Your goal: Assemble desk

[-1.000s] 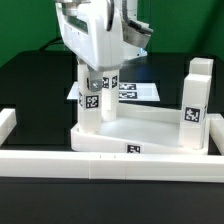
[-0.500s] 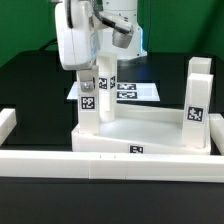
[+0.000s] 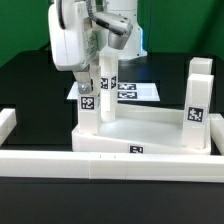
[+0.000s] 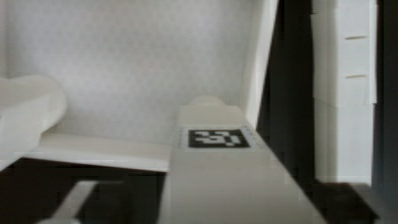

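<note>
The white desk tabletop (image 3: 150,128) lies with its rim up against the front wall. Leg blocks with tags stand in its corners. One is on the exterior view's left (image 3: 88,100), one is just behind it (image 3: 108,85), and two are on the right (image 3: 195,105). My gripper (image 3: 90,66) reaches down over the top of the front left leg. In the wrist view this leg (image 4: 222,170) fills the gap between my dark fingers (image 4: 80,200), and my gripper (image 4: 210,208) is opening around it. The tabletop floor (image 4: 143,60) lies beyond.
The long low white border wall (image 3: 60,160) runs along the front, with an end piece (image 3: 6,125) on the exterior view's left. The marker board (image 3: 138,92) lies flat behind the desk. The black table (image 3: 30,80) surrounds everything.
My hand has turned about the leg, and its body has swung toward the exterior view's left. The leg stays upright in its corner and its tag has shifted slightly left.
</note>
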`<state>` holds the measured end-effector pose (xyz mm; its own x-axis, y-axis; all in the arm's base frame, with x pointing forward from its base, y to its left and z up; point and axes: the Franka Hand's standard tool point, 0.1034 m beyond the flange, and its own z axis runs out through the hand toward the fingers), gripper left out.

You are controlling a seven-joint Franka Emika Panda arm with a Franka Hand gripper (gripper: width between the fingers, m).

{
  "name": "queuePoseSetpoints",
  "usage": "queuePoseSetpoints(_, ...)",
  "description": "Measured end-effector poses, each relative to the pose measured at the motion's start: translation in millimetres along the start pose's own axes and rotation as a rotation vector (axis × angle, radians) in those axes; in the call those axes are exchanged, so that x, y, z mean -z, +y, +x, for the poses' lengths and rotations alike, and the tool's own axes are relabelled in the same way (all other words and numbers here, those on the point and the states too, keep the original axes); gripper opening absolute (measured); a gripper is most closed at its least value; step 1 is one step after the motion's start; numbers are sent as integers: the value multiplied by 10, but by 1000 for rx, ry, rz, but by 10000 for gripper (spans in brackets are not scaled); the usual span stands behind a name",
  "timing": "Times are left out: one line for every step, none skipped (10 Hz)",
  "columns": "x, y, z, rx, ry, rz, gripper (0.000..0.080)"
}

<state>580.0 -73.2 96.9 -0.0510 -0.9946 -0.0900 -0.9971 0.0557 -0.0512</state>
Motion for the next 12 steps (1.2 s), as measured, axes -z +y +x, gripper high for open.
queuePoseSetpoints(-4,-21,0,71,4,-8,615)
queuePoseSetpoints(-3,-25,5,164,6,-5,643)
queuePoseSetpoints(-4,-24,5,227,6,-6,643)
queuePoseSetpoints(-5,-24,7,279,6,-6,648)
queuePoseSetpoints(-5,-24,8,356,6,-6,648)
queuePoseSetpoints(-5,-23,6,416,10,-11,649)
queuePoseSetpoints(-1,-22,-1,535,33,-31,649)
queuePoseSetpoints(5,-26,4,629,45,-42,649)
queuePoseSetpoints(7,-25,12,750,52,-53,649)
queuePoseSetpoints(5,-25,3,851,59,-63,649)
queuePoseSetpoints(4,-27,1,955,60,-68,649)
queuePoseSetpoints(4,-27,4,1077,57,-72,649)
